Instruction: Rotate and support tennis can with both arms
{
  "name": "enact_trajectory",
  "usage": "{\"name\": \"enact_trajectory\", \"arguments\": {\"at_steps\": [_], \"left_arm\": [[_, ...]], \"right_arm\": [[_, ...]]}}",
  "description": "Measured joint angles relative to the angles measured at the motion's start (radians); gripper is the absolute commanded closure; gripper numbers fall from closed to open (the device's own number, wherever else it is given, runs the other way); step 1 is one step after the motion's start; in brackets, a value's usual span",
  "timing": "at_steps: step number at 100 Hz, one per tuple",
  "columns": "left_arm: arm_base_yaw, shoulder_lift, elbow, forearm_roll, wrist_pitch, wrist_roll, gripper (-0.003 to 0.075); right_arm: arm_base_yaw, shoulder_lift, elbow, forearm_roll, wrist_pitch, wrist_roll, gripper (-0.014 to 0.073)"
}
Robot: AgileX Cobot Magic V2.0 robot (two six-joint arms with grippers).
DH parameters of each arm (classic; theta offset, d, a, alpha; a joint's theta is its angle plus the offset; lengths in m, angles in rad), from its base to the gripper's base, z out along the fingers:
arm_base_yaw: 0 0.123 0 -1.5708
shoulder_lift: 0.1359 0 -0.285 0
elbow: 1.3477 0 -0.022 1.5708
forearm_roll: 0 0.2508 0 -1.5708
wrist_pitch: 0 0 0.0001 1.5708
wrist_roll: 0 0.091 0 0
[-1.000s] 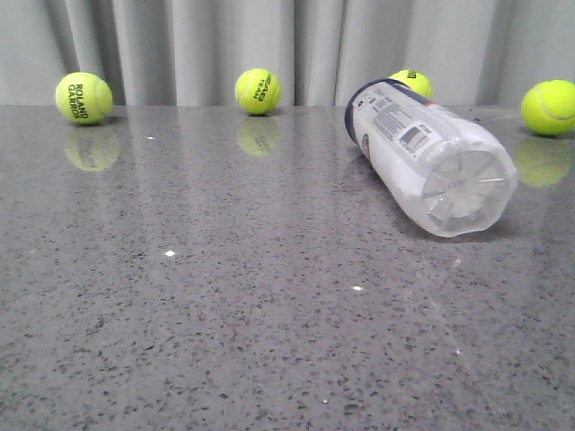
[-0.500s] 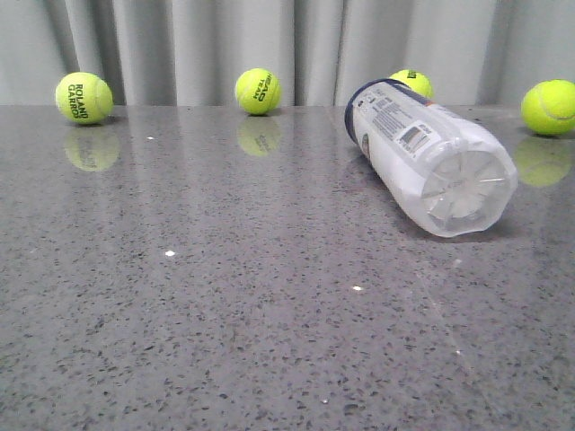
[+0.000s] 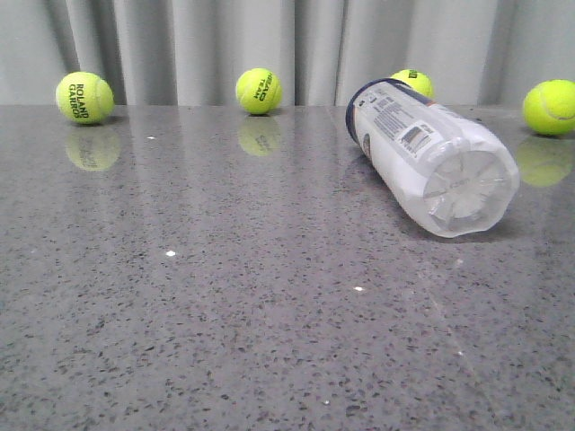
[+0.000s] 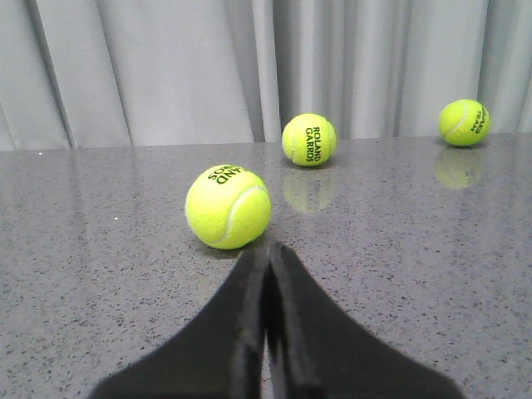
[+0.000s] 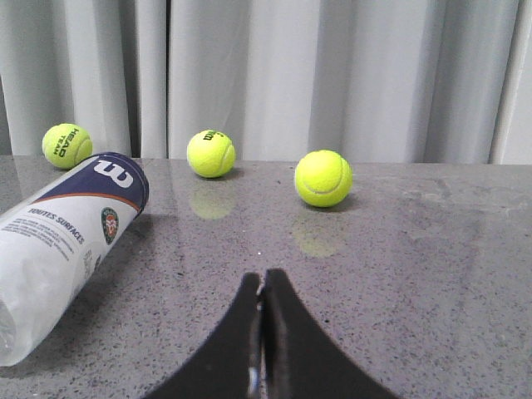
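Note:
The tennis can (image 3: 431,162) lies on its side at the right of the grey table, clear base toward the camera, dark blue rim at the far end. In the right wrist view the tennis can (image 5: 62,241) shows its white label and navy patch. My right gripper (image 5: 263,278) is shut and empty, low over the table, well apart from the can. My left gripper (image 4: 268,249) is shut and empty too, just short of a yellow tennis ball (image 4: 228,206). Neither arm appears in the front view.
Yellow tennis balls line the far edge by the grey curtain: one at far left (image 3: 84,98), one mid-back (image 3: 259,91), one behind the can (image 3: 411,83), one at far right (image 3: 550,107). The speckled tabletop (image 3: 225,296) stretches toward the front.

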Motion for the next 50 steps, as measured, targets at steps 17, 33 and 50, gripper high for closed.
{"name": "enact_trajectory", "arguments": {"at_steps": [17, 33, 50], "left_arm": [[0.0, 0.0, 0.0, 0.0, 0.0, 0.0, 0.074], [0.0, 0.0, 0.0, 0.0, 0.0, 0.0, 0.074], [0.0, 0.0, 0.0, 0.0, 0.0, 0.0, 0.074]], "right_arm": [[0.0, 0.005, -0.125, 0.0, 0.182, 0.0, 0.066], [0.0, 0.098, -0.279, 0.0, 0.358, 0.0, 0.066], [0.0, 0.245, -0.435, 0.0, 0.499, 0.0, 0.066]]}}
